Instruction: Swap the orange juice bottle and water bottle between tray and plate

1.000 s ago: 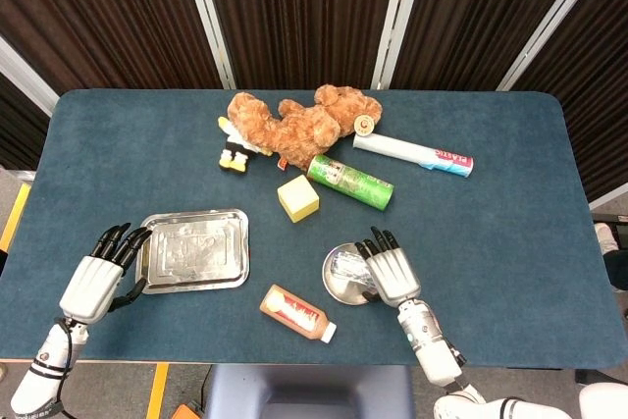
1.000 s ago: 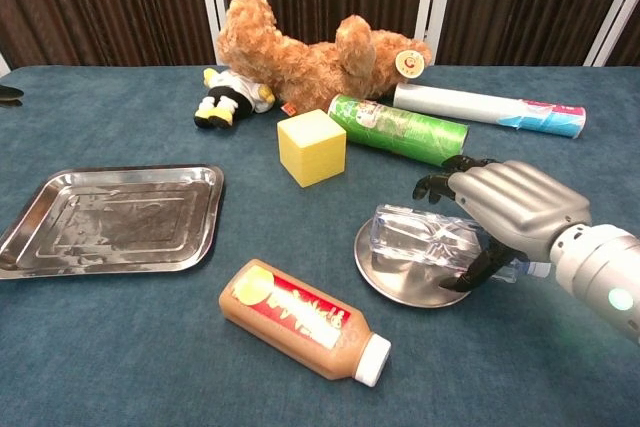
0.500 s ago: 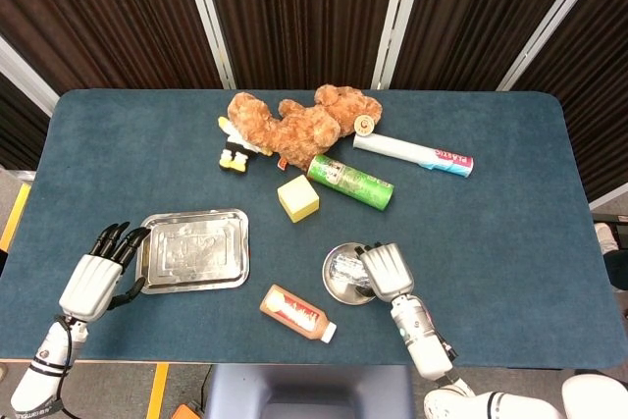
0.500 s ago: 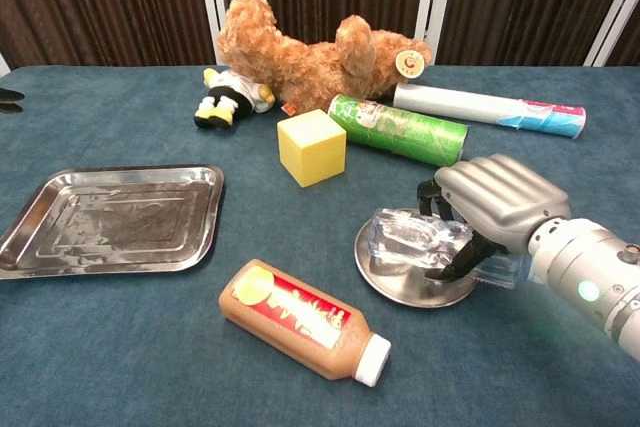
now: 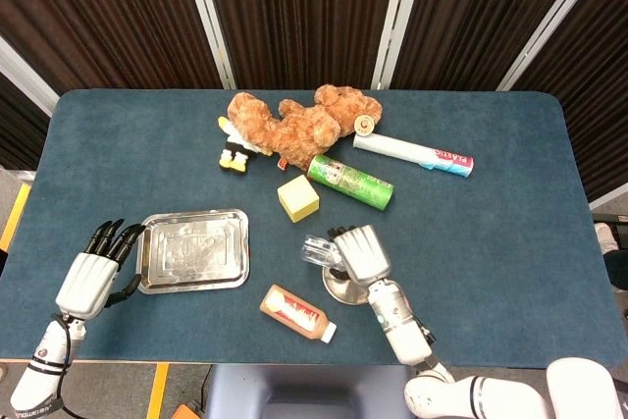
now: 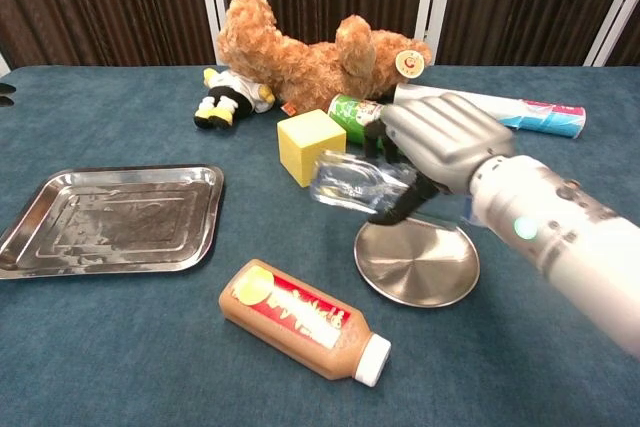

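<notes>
Right hand: the right hand [image 6: 440, 142] is clamped from above on the water bottle [image 6: 355, 185] and holds it in the air, lying sideways, above the 10 o'clock edge of the plate [image 6: 420, 265].
Left hand: the left hand [image 5: 90, 277] holds nothing, its fingers are apart, and it is just beside the 9 o'clock edge of the tray [image 5: 192, 250].
Orange juice bottle: the orange juice bottle [image 6: 305, 319] lies on its side on the table [image 6: 120, 347], at 7 o'clock from the plate, on neither tray nor plate.
Done: it seems that both bottles are out of their places; tray and plate hold nothing.
Left to do: I judge that the water bottle must go to the tray at 9 o'clock, then the juice bottle onto the plate.
Hard to see: the bottle is transparent and the fingers cover its far end, so I cannot see its cap. The chest view shows only the black fingertips of the left hand.
</notes>
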`<state>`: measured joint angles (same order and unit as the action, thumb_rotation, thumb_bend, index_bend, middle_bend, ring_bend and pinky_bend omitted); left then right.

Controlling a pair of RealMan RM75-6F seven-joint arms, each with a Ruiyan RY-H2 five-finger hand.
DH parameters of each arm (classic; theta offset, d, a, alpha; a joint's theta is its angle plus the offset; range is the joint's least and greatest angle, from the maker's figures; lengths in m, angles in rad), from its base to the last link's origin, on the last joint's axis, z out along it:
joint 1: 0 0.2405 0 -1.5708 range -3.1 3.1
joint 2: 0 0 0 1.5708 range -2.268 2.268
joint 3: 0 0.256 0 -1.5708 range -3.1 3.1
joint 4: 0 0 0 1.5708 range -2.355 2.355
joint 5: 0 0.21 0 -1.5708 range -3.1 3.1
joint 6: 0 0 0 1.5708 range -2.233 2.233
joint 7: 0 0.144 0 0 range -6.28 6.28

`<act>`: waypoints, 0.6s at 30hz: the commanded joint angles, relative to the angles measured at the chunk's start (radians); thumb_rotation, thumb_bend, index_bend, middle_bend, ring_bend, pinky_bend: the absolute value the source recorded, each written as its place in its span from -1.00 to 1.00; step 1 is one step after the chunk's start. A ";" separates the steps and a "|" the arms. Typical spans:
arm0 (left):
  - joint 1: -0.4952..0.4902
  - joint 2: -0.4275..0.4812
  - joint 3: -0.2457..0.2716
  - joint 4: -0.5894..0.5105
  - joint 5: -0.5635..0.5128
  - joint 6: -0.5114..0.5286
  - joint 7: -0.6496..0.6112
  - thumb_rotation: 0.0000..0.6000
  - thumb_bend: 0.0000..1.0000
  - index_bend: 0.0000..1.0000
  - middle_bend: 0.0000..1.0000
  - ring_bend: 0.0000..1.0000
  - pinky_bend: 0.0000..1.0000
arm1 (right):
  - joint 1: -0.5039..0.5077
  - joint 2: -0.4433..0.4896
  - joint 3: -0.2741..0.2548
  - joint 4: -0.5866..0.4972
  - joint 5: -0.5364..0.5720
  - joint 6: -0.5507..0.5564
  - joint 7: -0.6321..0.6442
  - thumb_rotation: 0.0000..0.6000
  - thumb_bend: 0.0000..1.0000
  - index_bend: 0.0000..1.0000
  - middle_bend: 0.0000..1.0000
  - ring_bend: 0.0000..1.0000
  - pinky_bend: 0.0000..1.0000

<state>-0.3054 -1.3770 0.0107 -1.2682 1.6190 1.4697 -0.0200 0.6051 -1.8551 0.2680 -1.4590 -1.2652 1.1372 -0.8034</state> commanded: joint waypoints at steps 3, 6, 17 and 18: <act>0.003 0.001 -0.003 -0.003 0.002 0.003 0.004 1.00 -0.25 -1.00 -0.75 -0.94 -0.83 | 0.169 -0.122 0.110 0.103 0.066 -0.047 -0.145 1.00 -0.31 0.83 0.66 0.52 0.76; 0.003 0.002 -0.005 -0.001 0.000 -0.003 0.001 1.00 -0.25 -1.00 -0.75 -0.94 -0.83 | 0.229 -0.179 0.122 0.204 0.075 -0.066 -0.153 1.00 -0.31 0.83 0.66 0.52 0.76; 0.003 0.010 -0.011 -0.002 -0.009 -0.023 -0.007 1.00 -0.25 -1.00 -0.75 -0.94 -0.83 | 0.312 -0.309 0.117 0.478 0.084 -0.115 0.029 1.00 -0.31 0.83 0.66 0.52 0.72; 0.004 0.011 -0.013 -0.004 -0.011 -0.023 -0.005 1.00 -0.25 -1.00 -0.75 -0.94 -0.83 | 0.320 -0.318 0.115 0.500 0.076 -0.114 0.043 1.00 -0.31 0.83 0.66 0.52 0.72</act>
<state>-0.3020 -1.3674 -0.0012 -1.2711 1.6092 1.4472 -0.0262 0.9031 -2.1406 0.3811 -1.0028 -1.1899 1.0364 -0.7996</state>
